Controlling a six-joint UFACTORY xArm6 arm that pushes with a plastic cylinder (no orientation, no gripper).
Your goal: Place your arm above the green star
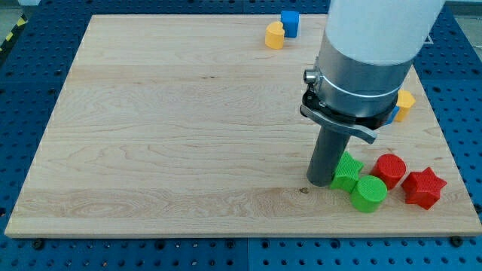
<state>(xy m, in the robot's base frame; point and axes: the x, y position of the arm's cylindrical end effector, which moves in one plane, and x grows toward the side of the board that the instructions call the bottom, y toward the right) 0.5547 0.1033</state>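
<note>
The green star (349,171) lies on the wooden board (181,128) near the view's lower right. My tip (321,183) rests on the board just left of the green star, touching or nearly touching it. A green cylinder (369,193) sits right below the star, against it. A red cylinder-like block (390,170) lies right of the star, and a red star (423,187) lies further right.
A yellow heart-like block (275,35) and a blue cube (290,22) sit at the view's top. A yellow block (405,103) with a blue block (395,113) beside it shows at the right, partly hidden behind the arm's body (369,60).
</note>
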